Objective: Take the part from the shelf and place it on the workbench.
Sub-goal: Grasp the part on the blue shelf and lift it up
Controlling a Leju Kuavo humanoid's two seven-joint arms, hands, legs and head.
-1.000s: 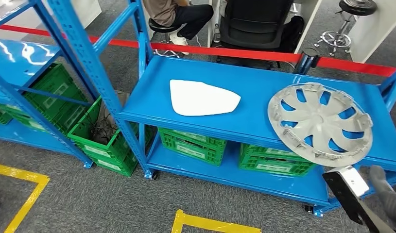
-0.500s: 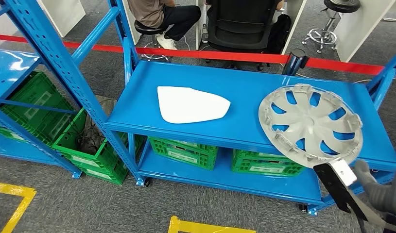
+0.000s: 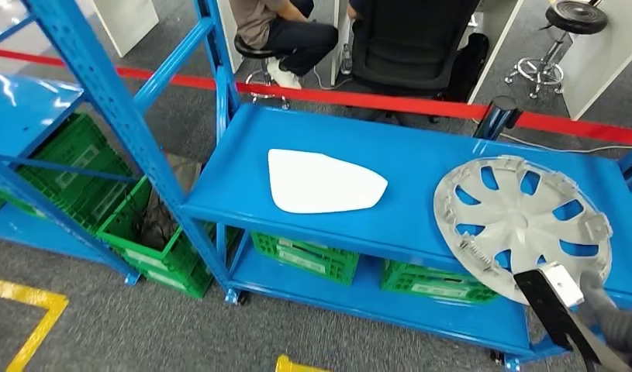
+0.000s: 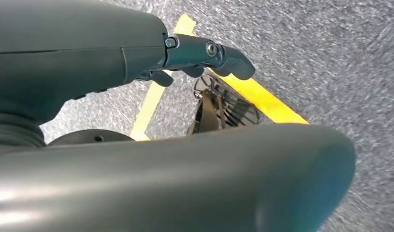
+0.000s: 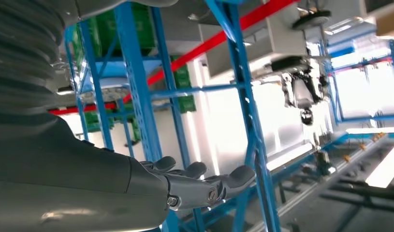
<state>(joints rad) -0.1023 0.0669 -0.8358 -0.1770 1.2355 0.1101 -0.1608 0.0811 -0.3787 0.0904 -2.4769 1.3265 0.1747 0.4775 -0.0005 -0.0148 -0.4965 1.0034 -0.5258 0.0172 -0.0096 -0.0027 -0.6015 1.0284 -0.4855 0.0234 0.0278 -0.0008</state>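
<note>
A flat white part [image 3: 324, 182] lies near the middle of the blue shelf's top level [image 3: 421, 147]. A silver wheel cover [image 3: 522, 225] sits at the shelf's right end, its rim overhanging the front edge. My right hand [image 3: 619, 322] comes in at the lower right, just below and in front of the wheel cover, apart from it. In the right wrist view that hand [image 5: 199, 181] has its fingers stretched out with nothing in them. My left hand [image 4: 204, 53] hangs over grey floor with yellow tape, fingers loosely bent and holding nothing.
Green crates [image 3: 305, 252] fill the shelf's lower level, and more crates [image 3: 153, 232] stand under a second blue rack [image 3: 25, 101] to the left. A red barrier tape [image 3: 390, 99] runs behind the shelf. A seated person [image 3: 285, 31] and a black office chair [image 3: 413, 39] are beyond it. Yellow floor tape [image 3: 33, 310] marks the carpet.
The whole picture has shifted, so the camera has moved. My right hand stays low at the right, below the wheel cover. The parts on the shelf have not moved.
</note>
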